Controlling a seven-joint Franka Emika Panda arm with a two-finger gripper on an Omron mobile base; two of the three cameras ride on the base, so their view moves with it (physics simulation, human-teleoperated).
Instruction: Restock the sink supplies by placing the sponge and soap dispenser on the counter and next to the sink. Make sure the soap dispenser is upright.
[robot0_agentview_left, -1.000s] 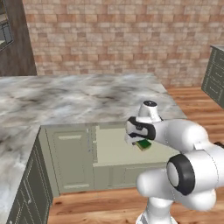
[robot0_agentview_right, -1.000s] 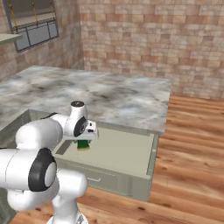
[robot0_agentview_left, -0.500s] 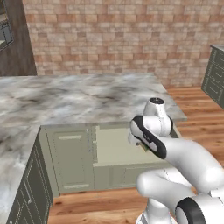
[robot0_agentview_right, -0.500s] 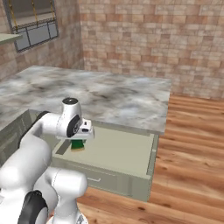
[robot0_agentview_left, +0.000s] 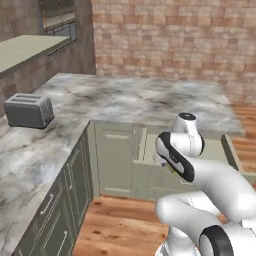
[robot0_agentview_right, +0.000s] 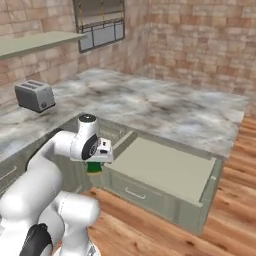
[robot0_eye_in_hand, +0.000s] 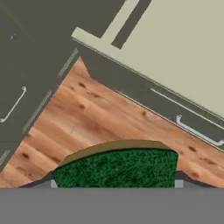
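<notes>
My jaws are clenched on the sponge (robot0_eye_in_hand: 116, 168), its green face low in the hand frame, over the wood floor (robot0_eye_in_hand: 100, 118) beside the open drawer (robot0_agentview_right: 165, 170). In the right base frame my gripper (robot0_agentview_right: 95, 162) sits left of centre; a toaster (robot0_agentview_right: 35, 96) stands upper left on the counter (robot0_agentview_right: 150, 107).

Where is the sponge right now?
The sponge is in the gripper, held above the wood floor just outside the open drawer, on the drawer's left in the right base view.
</notes>
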